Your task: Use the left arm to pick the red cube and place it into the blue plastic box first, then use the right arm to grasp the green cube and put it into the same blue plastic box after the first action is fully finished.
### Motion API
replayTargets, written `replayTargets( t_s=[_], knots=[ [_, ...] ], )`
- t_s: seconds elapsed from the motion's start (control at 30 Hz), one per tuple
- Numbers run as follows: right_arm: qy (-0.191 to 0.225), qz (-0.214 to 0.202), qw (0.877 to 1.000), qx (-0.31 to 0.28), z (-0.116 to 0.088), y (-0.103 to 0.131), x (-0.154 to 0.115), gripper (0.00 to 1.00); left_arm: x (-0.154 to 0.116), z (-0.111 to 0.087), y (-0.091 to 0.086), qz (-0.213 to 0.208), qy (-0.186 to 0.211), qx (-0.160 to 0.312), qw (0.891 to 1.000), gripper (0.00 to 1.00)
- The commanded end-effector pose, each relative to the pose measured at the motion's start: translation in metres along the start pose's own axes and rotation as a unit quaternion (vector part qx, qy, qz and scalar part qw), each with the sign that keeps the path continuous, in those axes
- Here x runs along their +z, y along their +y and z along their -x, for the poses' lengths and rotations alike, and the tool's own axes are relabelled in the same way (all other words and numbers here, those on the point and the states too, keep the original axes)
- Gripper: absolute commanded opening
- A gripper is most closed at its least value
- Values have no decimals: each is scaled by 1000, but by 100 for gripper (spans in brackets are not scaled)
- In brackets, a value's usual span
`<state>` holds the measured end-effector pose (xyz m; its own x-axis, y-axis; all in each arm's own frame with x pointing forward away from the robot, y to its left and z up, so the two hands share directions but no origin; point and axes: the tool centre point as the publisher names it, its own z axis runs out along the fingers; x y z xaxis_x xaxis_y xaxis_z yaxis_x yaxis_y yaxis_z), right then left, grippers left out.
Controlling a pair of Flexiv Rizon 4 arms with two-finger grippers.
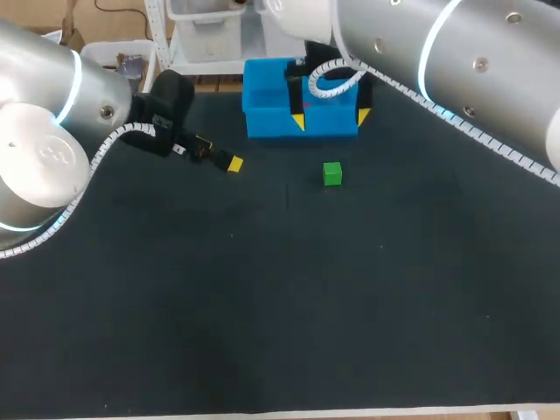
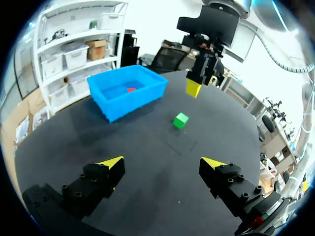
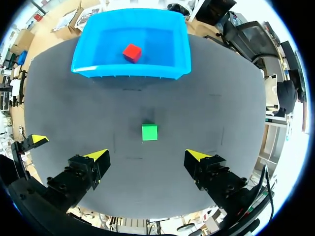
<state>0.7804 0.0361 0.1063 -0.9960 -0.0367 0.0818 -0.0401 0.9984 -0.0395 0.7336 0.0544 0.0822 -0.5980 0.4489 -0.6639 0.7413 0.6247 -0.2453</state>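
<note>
Two cubes, one box, two grippers. The red cube (image 3: 132,52) lies inside the box (image 3: 130,73), a blue rectangular tub of smooth plastic with a flat rim. It rests on the box floor, clear of all four walls and turned a little askew to them. The green cube (image 3: 149,132), sharp-edged and matte, sits on the table (image 1: 262,306), whose top is dark and finely grained. It is near the box's long wall but apart from it.

The right gripper (image 3: 147,156) hangs over the table with its two black, yellow-tipped fingers spread wide and nothing between them (the green cube lies just ahead of the gap, untouched). The left gripper (image 2: 162,164) is at the table's left side, well apart from the box and both cubes. Its fingers are likewise spread and hold nothing.
</note>
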Motion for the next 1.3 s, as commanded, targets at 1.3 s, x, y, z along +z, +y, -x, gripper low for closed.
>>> replayTargets(
  t_s=[1.3],
  knots=[
    [-78, 2, 997, 29, -10, -4, 78, 100, 0, -1, 1, -2, -3, 1, 1000, 100]
  ],
)
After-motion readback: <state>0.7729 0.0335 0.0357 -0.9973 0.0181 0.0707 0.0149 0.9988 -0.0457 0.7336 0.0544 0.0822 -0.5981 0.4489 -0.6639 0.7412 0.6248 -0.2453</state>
